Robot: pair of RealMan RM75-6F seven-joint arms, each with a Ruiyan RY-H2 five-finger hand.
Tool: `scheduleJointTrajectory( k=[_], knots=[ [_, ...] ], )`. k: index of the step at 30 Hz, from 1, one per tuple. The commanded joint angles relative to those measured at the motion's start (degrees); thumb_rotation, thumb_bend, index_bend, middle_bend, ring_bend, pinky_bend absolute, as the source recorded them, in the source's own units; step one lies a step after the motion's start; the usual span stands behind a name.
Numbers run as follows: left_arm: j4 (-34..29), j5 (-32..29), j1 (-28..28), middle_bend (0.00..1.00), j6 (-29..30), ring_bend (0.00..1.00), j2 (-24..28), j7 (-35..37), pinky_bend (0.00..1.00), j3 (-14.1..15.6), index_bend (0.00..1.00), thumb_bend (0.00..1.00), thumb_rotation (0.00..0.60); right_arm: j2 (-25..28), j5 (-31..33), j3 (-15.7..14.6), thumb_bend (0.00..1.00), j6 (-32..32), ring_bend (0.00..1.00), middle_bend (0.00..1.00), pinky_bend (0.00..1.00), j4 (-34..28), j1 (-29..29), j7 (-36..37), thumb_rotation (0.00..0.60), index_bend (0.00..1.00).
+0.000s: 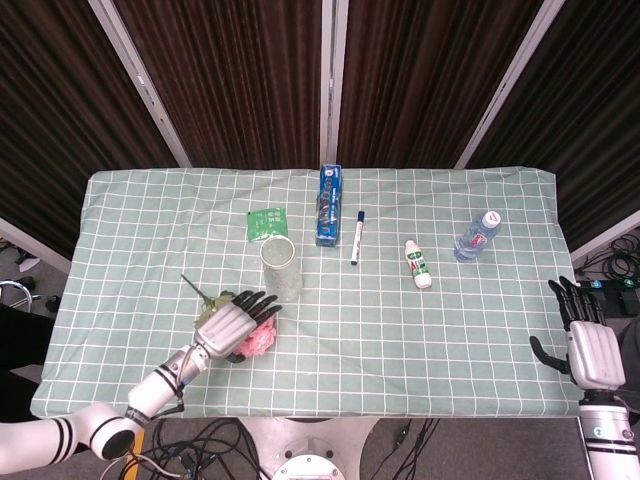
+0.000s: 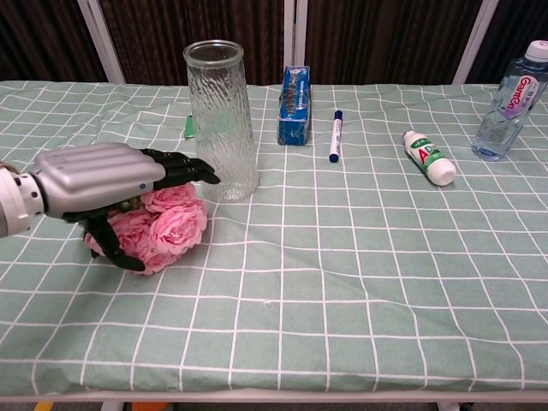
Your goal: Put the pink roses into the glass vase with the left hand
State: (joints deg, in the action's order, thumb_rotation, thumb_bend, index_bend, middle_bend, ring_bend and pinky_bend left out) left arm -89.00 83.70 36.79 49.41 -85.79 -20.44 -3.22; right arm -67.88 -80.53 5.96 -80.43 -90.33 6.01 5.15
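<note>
Pink silk-looking petals sit nearest the front edge: the pink roses (image 2: 163, 229) lie on their side on the checked tablecloth (image 2: 360, 282), blooms toward the vase, stems trailing away to the left. The left hand (image 2: 107, 184) is laid over them, palm down, its dark fingers (image 2: 184, 169) stretched flat across the top of the blooms and the thumb hooked under their near side. That looks like the start of a grasp, not a finished one; the fingers are not yet curled around the bunch, so I judge the flowers are cupped, not gripped, and they rest on the cloth. In the head view only a patch of pink shows beside the hand (image 1: 232, 322), with one stem tip poking out behind it.

Just beyond the fingertips stands the ribbed glass vase (image 2: 222, 120), upright and mouth open, close enough that the lift should be short, but tall enough that the stems must be tipped downward first.

Farther back lie a blue carton (image 2: 293, 105), a small green packet (image 1: 266, 222), a marker pen (image 2: 334, 135), a little white bottle with a green label (image 2: 428, 157) and a plastic water bottle (image 2: 512, 90), all well apart from the work.

The right hand (image 1: 585, 335) hangs off the table's right edge, fingers spread and holding nothing, out of the way since the task names the other hand.
</note>
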Motion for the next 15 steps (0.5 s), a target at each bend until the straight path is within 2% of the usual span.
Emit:
scheduleJointTrajectory(
  k=[1,5,9,15],
  knots=[
    [0.37,-0.23,0.76,0.0,-0.51,0.0,-0.28,0.25,0.12,-0.07,0.06,0.0,0.6,-0.16,-0.19,-0.09,0.22,0.11,0.0,0.0,0.0,0.09,0.14,0.08,0.6,0.0],
    [0.7,-0.37,1.94,0.01,-1.11,0.0,-0.4,0.41,0.12,-0.14,0.06,0.0,0.6,-0.3,-0.2,-0.06,0.22,-0.03,0.0,0.0,0.0,0.32,0.11,0.36,0.6,0.0],
    [0.86,-1.48,2.64,0.09,-1.64,0.0,-0.58,-0.19,0.12,-0.17,0.11,0.0,0.6,-0.3,0.09,-0.08,0.22,0.01,0.0,0.0,0.0,0.7,-0.04,0.72,0.6,0.0],
    [0.7,-4.72,3.48,0.15,-3.27,0.0,-0.45,-2.73,0.13,0.24,0.18,0.0,0.6,-0.44,0.23,-0.23,0.22,0.12,0.0,0.0,0.0,1.29,-0.2,1.2,0.6,0.0]
  ],
)
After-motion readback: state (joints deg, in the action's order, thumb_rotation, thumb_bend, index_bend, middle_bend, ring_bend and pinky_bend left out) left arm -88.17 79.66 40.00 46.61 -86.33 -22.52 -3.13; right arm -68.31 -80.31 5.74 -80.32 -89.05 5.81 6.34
